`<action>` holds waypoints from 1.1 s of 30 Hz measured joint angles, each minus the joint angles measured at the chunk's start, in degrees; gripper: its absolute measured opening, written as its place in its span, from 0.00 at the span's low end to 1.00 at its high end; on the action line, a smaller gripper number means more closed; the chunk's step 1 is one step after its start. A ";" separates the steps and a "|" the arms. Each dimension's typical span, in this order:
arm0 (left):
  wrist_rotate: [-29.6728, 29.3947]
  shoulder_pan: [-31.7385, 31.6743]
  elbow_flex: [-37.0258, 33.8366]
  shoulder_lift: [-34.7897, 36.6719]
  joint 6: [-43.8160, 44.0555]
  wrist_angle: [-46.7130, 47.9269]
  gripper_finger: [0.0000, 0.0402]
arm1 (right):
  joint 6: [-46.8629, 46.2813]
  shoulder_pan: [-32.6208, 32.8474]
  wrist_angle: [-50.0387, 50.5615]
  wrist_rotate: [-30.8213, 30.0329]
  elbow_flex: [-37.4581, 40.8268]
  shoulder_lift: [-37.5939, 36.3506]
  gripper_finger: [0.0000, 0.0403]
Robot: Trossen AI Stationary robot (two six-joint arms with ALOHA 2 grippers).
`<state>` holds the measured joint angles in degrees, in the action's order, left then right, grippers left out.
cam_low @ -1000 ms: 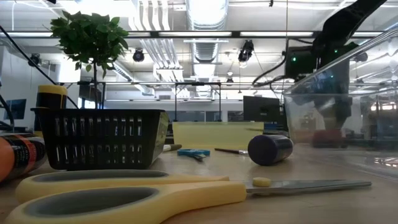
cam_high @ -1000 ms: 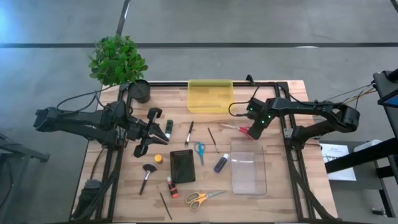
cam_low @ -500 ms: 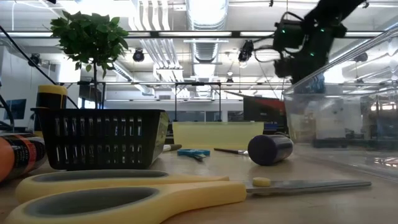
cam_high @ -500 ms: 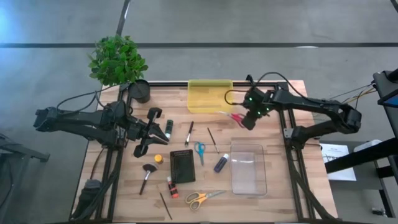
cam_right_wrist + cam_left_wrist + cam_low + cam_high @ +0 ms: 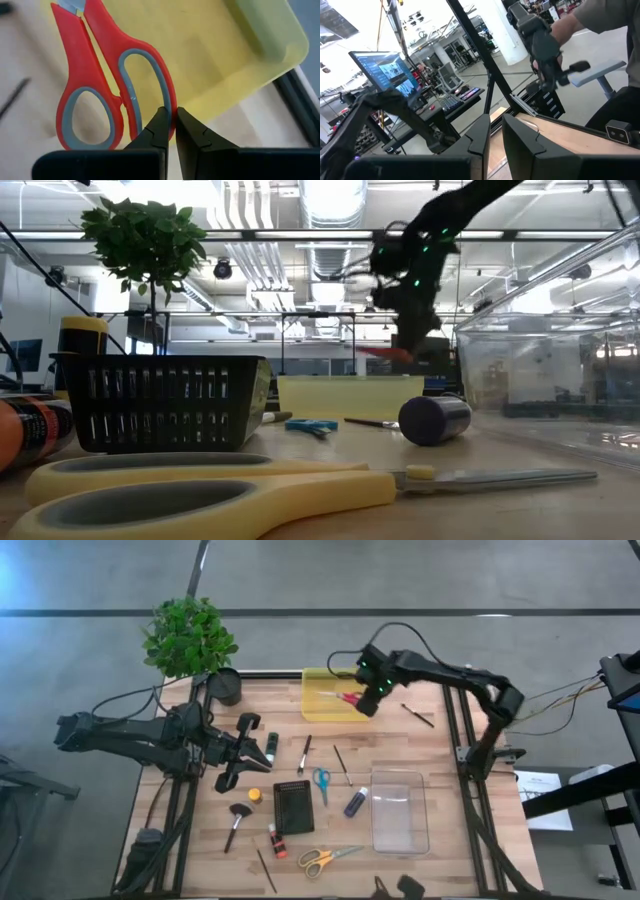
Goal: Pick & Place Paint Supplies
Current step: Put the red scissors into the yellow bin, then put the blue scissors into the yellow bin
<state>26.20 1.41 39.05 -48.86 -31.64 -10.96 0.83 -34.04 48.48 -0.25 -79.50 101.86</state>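
- Wooden table (image 5: 450, 755) sits on a grey floor, with a leafy plant (image 5: 188, 635) at its far left corner.
- Right gripper (image 5: 366, 703) hangs over the yellow tray (image 5: 325, 708) at the far edge, its fingers clamped on one handle loop of red scissors (image 5: 107, 82).
- Left gripper (image 5: 262, 748) is held high at the left side, fingers nearly together, holding nothing visible.
- Thin paintbrushes (image 5: 305, 753), a purple tube (image 5: 355, 803), a red tube (image 5: 275, 841) and a soft-headed brush (image 5: 236, 821) lie mid-table, beside a clear bin (image 5: 400, 812).
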 joint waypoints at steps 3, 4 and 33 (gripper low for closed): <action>0.00 0.00 0.00 0.00 0.15 0.02 0.14 | 1.19 -1.79 2.37 -0.07 -3.39 4.59 0.02; 0.00 0.00 0.00 0.00 0.19 0.02 0.14 | 1.32 -2.18 2.60 -0.05 -3.92 5.36 0.02; -1.41 0.01 0.00 -0.04 -0.64 2.28 0.14 | 3.20 -2.56 1.82 5.12 -2.99 -6.79 0.02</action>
<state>24.79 1.42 39.05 -48.90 -32.28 -8.68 4.03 -36.60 50.30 4.87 -82.49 95.07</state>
